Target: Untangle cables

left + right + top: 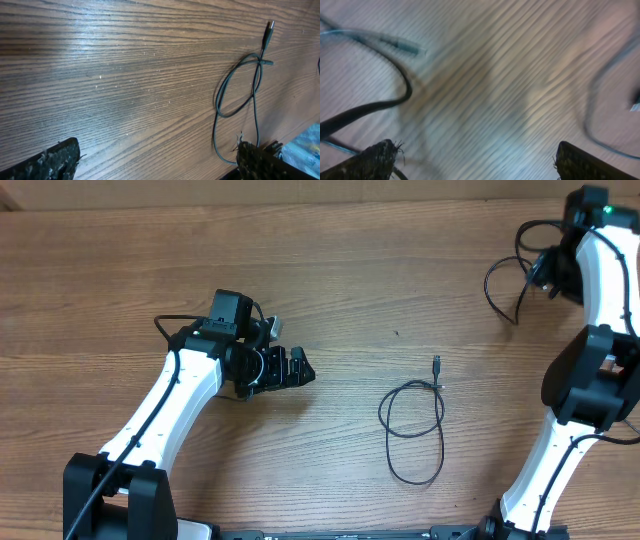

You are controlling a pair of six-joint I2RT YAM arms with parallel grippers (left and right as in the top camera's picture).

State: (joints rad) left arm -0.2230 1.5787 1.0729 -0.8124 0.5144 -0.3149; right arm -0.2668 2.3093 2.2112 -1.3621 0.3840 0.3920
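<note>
One thin black cable [442,420] lies in a loose loop right of the table's centre, its plug [436,365] pointing away. In the left wrist view the same cable [218,102] crosses over itself near its plug [270,27], ahead and to the right. My left gripper [303,368] [155,162] is open and empty, well left of that loop. A second thin cable [487,280] curves at the far right by my right gripper [542,275]. In the blurred right wrist view, my right gripper [475,160] is open over bare wood, a thin plug-ended cord [402,46] at upper left.
The wooden table [330,270] runs to a far edge at the top. A loose black cable [395,102] sweeps across the left of the right wrist view. Another thin strand [587,120] curves at its right. The right arm's links [590,380] stand along the right side.
</note>
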